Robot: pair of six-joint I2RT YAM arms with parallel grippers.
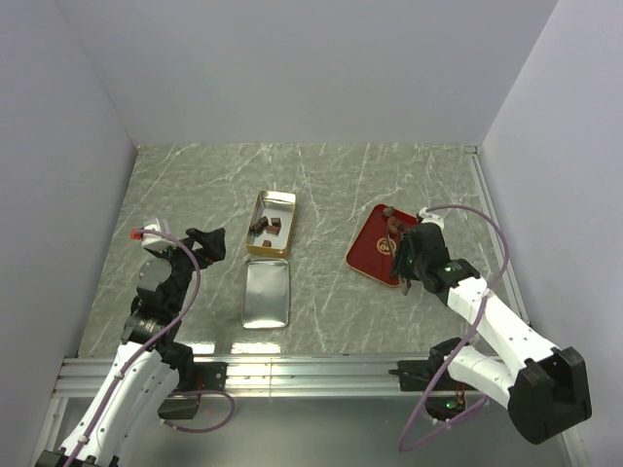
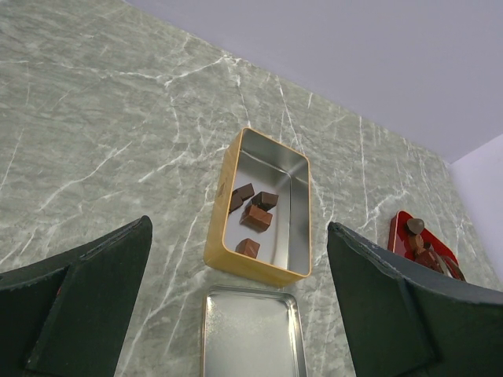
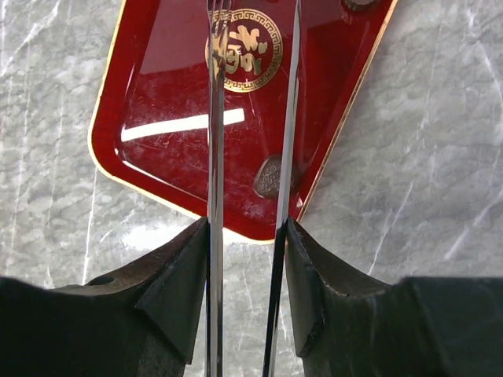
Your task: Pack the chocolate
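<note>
Gold tin (image 2: 219, 214) holds brown chocolate (image 2: 257, 217). Left gripper (image 2: 240, 229) is wide open and empty. Right gripper (image 3: 246, 229) squeezes thin metal tweezers (image 3: 214, 118).

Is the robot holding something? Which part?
The right gripper squeezes metal tweezers across their two thin arms, which reach over the red tray. The left gripper is open, empty.

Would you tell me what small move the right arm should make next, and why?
Probably bring the tips of the tongs down around the round chocolate near the edge of the red tray. The right gripper is shut on the tongs above the tray, that piece lies loose below the blades, and the open gold tin has room.
</note>
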